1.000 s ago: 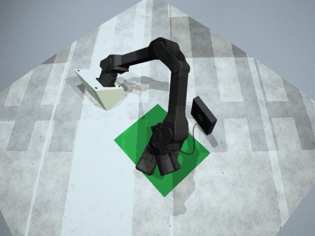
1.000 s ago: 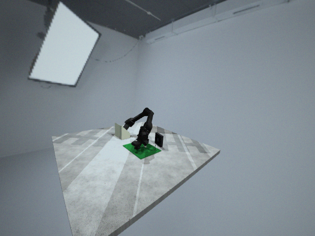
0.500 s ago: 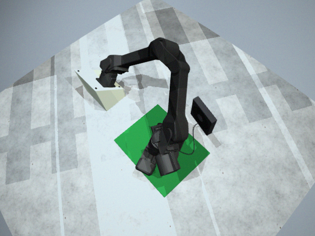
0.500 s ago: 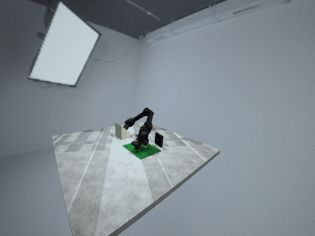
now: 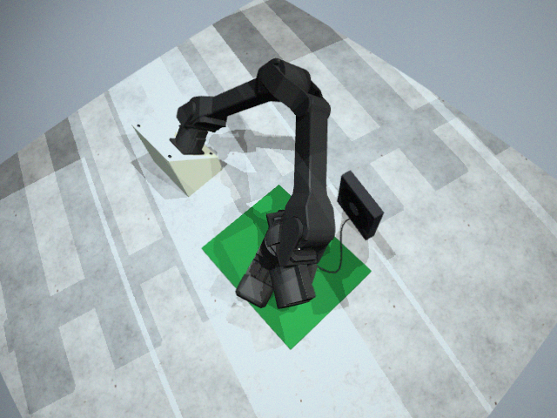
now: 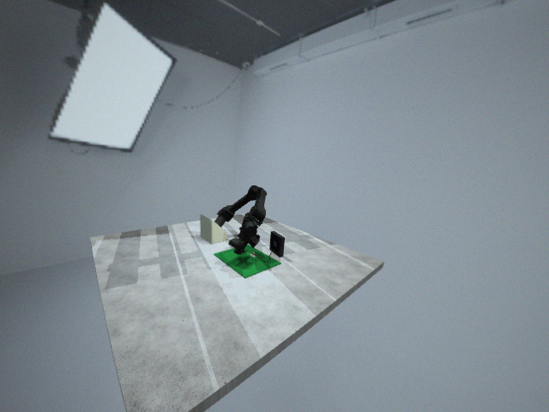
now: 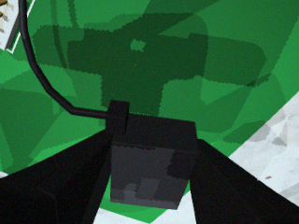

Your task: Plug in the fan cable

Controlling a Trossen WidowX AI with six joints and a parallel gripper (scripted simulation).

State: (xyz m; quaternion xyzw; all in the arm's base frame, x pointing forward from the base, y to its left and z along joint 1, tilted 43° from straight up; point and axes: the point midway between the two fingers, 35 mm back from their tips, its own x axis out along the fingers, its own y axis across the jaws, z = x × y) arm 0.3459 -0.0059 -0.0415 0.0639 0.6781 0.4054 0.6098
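Observation:
My gripper (image 7: 153,143) is shut on the black, box-shaped plug (image 7: 149,170), one finger against each side. The plug appears to be held above the green board (image 5: 290,330) (image 6: 244,271) (image 7: 229,103). The fan's thin black cable (image 7: 47,89) (image 5: 340,245) leaves a small block at the plug's upper left corner and curves up in the wrist view. A white header part with gold-coloured pins (image 7: 6,30) is cut off at the wrist view's top left corner, apart from the plug; its pins cannot be counted. The arm hides the fingers and plug in the top view.
The black square fan (image 5: 359,205) (image 6: 277,244) stands upright by the board's right side. A cream wedge-shaped block (image 5: 193,175) (image 6: 211,233) stands at the arm's base, behind and left of the board. The patterned table (image 5: 112,279) (image 6: 154,319) lies around them.

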